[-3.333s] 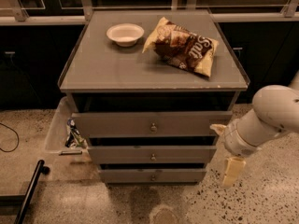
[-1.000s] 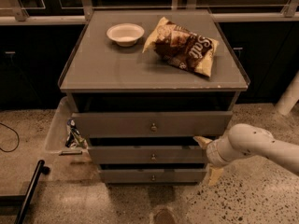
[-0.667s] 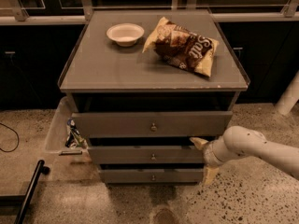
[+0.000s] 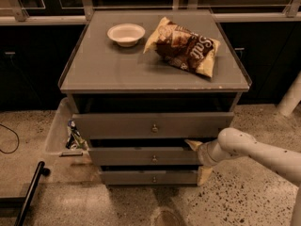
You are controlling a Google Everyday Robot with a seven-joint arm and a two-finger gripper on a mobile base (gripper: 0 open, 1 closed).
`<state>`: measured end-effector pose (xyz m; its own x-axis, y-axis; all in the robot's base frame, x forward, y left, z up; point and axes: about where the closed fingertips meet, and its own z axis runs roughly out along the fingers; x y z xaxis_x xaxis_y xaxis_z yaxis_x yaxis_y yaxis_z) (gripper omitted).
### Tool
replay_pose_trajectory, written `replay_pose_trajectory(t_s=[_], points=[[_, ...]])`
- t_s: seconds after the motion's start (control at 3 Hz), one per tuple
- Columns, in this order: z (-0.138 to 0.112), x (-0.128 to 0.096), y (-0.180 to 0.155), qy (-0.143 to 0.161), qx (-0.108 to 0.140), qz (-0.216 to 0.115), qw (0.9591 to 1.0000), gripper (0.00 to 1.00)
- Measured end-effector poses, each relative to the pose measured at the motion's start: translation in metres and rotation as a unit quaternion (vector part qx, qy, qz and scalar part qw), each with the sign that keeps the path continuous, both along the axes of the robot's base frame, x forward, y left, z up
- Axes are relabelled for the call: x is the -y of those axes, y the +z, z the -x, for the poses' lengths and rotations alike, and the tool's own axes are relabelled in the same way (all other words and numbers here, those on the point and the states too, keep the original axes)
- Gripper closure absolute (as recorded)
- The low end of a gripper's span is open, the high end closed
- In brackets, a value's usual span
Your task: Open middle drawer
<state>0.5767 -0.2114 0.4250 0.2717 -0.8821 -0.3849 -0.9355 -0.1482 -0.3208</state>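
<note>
The middle drawer (image 4: pixel 127 157) is the wide shallow grey front with a small round knob (image 4: pixel 154 158), set between a taller drawer front (image 4: pixel 113 125) above and a narrow one (image 4: pixel 127 177) below. My gripper (image 4: pixel 198 160) is at the right end of the middle drawer front, on a white arm (image 4: pixel 254 150) that reaches in from the right. It is open: one finger (image 4: pixel 192 144) points at the drawer's upper right corner and the other hangs lower by the bottom drawer's end. It holds nothing and is well to the right of the knob.
A white bowl (image 4: pixel 126 34) and a chip bag (image 4: pixel 184 46) lie on the cabinet top (image 4: pixel 103 69). A clear plastic bin (image 4: pixel 60 126) with small items stands left of the cabinet. A black pole (image 4: pixel 29 194) lies on the floor front left. A white post (image 4: pixel 291 98) stands at the right.
The arm has come down and swung left from beside the cabinet, bringing the gripper up against the right end of the middle drawer front. The drawers have not moved.
</note>
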Motion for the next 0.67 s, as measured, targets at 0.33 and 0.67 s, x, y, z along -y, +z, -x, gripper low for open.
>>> replay_pose_trajectory(t_s=[0.33, 0.67], points=[[-0.006, -0.003, -0.009, -0.005, -0.006, -0.005, 1.0000, 0.00], [-0.028, -0.011, -0.032, -0.013, -0.016, -0.014, 0.9997, 0.00]])
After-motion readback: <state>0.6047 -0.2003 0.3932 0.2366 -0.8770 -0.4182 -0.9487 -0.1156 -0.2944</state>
